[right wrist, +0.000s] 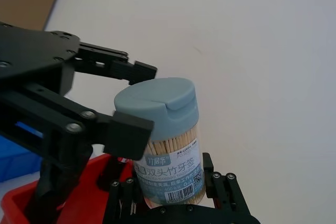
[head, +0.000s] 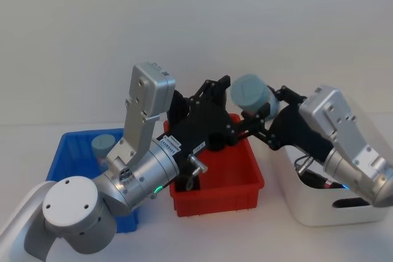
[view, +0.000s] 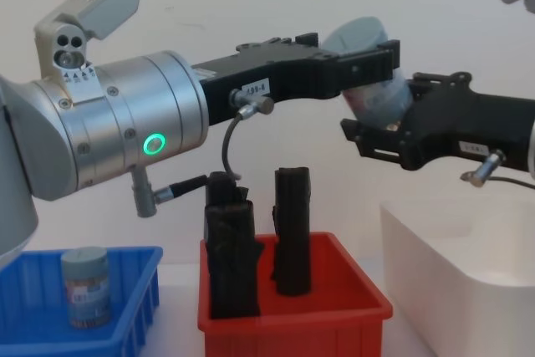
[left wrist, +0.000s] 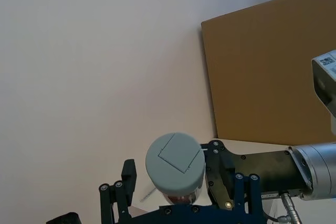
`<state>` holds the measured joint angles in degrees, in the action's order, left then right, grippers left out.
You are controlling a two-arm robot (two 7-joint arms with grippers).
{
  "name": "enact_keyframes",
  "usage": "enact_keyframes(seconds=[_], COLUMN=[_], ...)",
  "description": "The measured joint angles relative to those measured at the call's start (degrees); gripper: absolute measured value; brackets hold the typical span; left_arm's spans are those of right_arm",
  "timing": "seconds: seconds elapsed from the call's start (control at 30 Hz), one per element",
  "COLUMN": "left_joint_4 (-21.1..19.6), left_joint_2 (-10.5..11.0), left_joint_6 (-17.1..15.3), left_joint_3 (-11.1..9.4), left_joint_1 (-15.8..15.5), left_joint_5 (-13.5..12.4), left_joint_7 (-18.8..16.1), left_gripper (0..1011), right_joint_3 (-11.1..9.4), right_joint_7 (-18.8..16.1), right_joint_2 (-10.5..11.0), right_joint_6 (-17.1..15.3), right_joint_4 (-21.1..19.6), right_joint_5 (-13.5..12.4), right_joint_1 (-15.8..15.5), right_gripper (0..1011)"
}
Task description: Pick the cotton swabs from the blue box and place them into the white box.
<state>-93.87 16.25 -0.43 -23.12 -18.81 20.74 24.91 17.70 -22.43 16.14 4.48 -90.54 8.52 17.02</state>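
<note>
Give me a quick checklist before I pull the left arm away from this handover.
1. Right gripper holds the jar: ok, jaws closed on its lower body.
2. Left gripper released: ok, a gap shows beside the lid, though its jaws stand around it.
3. Jar over the white box: not ok, it hangs above the red bin.
4. Room in the white box: cannot tell, the right arm hides much of it.
5. More to pick: ok, a second jar stands in the blue box.
</note>
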Motion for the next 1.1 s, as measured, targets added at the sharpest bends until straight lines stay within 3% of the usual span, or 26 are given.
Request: enact_keyframes(seconds=[0.43,1.1], left_joint_4=[0.0,0.0], left_joint_2=[0.0,0.0], left_joint_6=[0.0,0.0], left_joint_3=[0.0,0.0], left_joint_1=[0.0,0.0], left_joint_5=[0.0,-0.01], left_joint_7=[0.0,-0.04], left_gripper=[1000,1000], right_joint_3=[-1.4,-4.75], right_joint_7=[6.31,19.4], right_joint_2=[0.49,0.07], right_joint_6=[-2.68,-10.29], right_joint_4=[0.97,5.27], right_joint_5=[-3.1,-14.3], right_joint_1=[-0.88,-1.09], right_gripper=[633,633])
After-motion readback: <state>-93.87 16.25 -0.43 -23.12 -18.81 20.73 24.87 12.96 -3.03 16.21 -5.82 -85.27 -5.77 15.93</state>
